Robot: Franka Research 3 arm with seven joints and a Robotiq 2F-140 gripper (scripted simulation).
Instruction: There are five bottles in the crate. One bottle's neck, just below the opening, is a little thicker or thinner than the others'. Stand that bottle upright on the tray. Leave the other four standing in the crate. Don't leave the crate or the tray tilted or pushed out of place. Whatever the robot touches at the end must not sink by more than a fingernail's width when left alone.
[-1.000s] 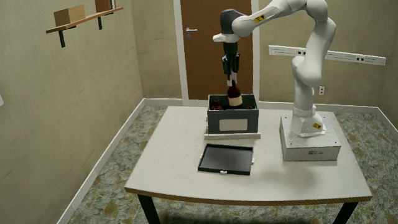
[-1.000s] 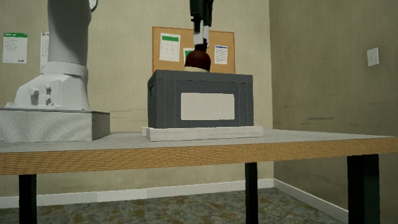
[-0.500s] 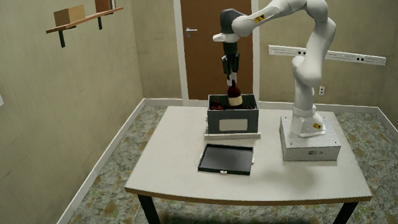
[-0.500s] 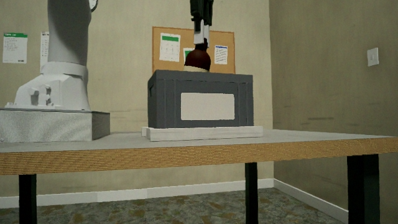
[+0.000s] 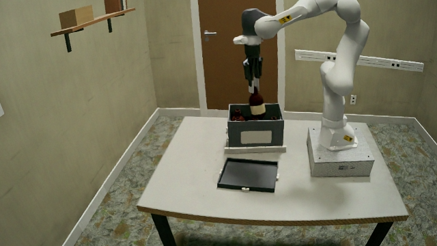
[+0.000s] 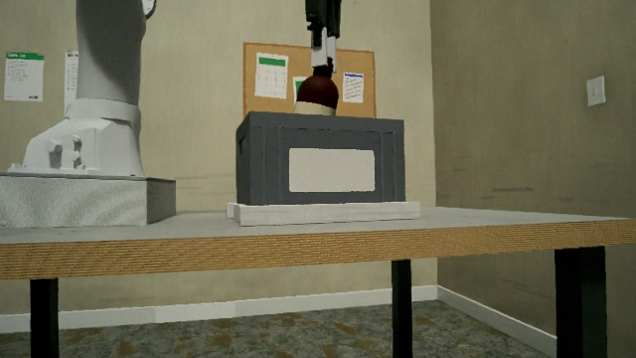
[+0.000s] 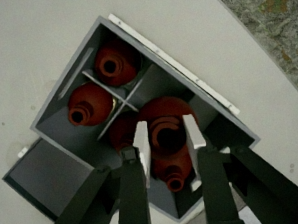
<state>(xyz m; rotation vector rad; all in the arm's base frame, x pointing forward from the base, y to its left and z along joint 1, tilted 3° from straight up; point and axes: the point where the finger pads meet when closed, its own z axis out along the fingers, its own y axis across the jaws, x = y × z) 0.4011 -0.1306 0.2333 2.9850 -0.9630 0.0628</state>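
My gripper (image 5: pixel 254 89) (image 6: pixel 324 64) (image 7: pixel 166 132) is shut on the neck of a dark red-brown bottle (image 5: pixel 257 100) (image 6: pixel 318 91) (image 7: pixel 165 106) with a cream label. The bottle is raised partly out of the grey crate (image 5: pixel 234 134) (image 6: pixel 263 169) and looks slightly tilted; its lower part is hidden inside. In the wrist view two bottles (image 7: pixel 119 72) (image 7: pixel 95 102) stand at the crate's left end, another bottle (image 7: pixel 175 172) is below the held one, and one more (image 7: pixel 121 131) is mostly hidden. Neck thicknesses cannot be compared. The black tray (image 5: pixel 248 173) (image 7: pixel 50 177) lies flat and bare in front of the crate.
A white strip (image 5: pixel 255 149) (image 6: pixel 328 214) (image 7: pixel 172 62) runs along the crate's base. Small white blocks touch the tray's edges. The crate's walls and inner dividers (image 7: pixel 141 85) surround the held bottle's lower part. The robot's base block (image 5: pixel 341 167) stands right of the crate in the top view.
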